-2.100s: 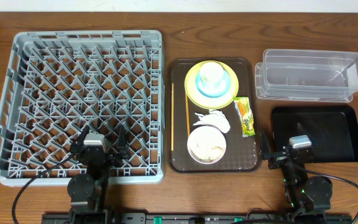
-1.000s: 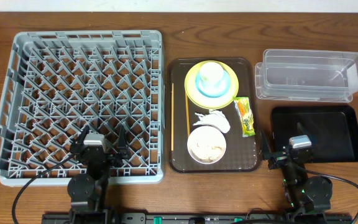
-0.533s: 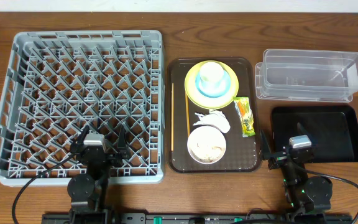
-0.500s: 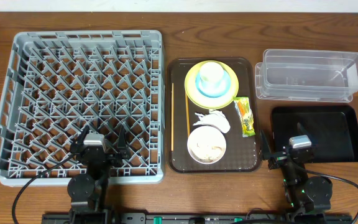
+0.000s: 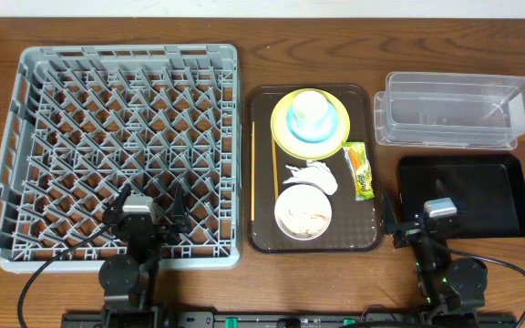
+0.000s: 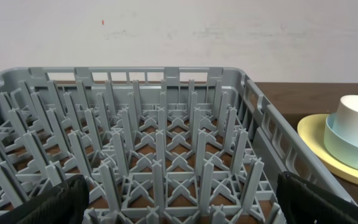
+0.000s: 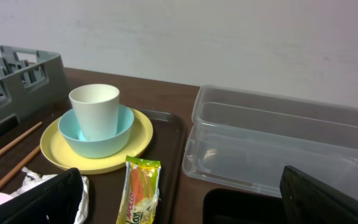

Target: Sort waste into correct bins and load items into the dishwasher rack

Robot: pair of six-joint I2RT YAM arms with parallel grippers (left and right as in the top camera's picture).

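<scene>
At the bottom, the left gripper [image 5: 146, 212] and right gripper [image 5: 424, 219] have fingers spread wide, empty. The white bowl [image 5: 278, 211] maybe holds scraps [image 5: 305, 217].

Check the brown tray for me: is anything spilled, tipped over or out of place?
Nothing stands out. The cup stands upright in the blue dish on the yellow plate. The wrapper, tissue and chopsticks lie on the tray, and the food scraps are in the bowl, none spilled.

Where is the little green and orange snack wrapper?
Seen from overhead, the small green-and-orange snack wrapper lies on the brown serving tray, between the crumpled white tissue and the tray's right rim.
</scene>
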